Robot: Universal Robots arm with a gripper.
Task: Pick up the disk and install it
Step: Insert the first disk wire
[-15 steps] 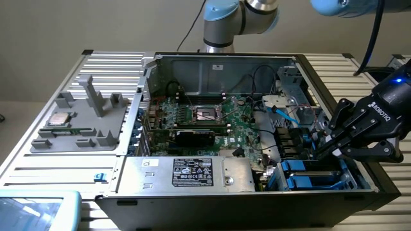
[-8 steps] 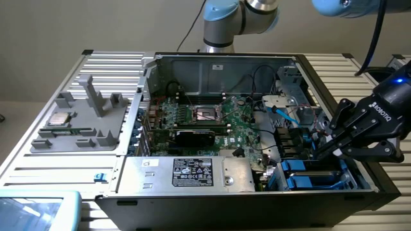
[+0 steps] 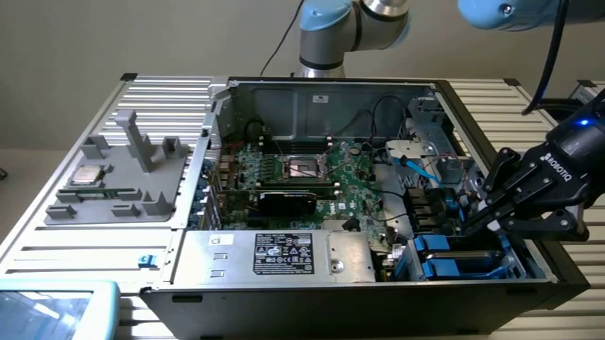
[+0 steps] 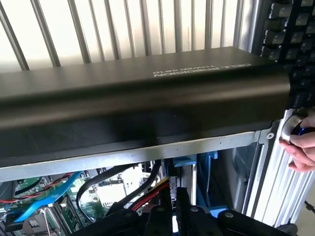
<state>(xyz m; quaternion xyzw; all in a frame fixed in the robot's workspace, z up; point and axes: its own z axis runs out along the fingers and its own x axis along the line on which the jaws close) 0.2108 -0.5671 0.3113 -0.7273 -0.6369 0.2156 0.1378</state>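
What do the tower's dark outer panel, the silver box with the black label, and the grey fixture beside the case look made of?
The dark outer panel: likely painted metal, matte with soft sheen, lettering printed on it. The silver box: bare sheet metal, bright, with folded edges. The grey fixture: probably plastic, dull uniform grey.

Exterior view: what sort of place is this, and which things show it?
Probably a robotics lab bench set up for computer assembly: an open computer case lies on a slatted metal table, a robot's gripper reaches into it, and a grey fixture tray beside it holds a processor chip.
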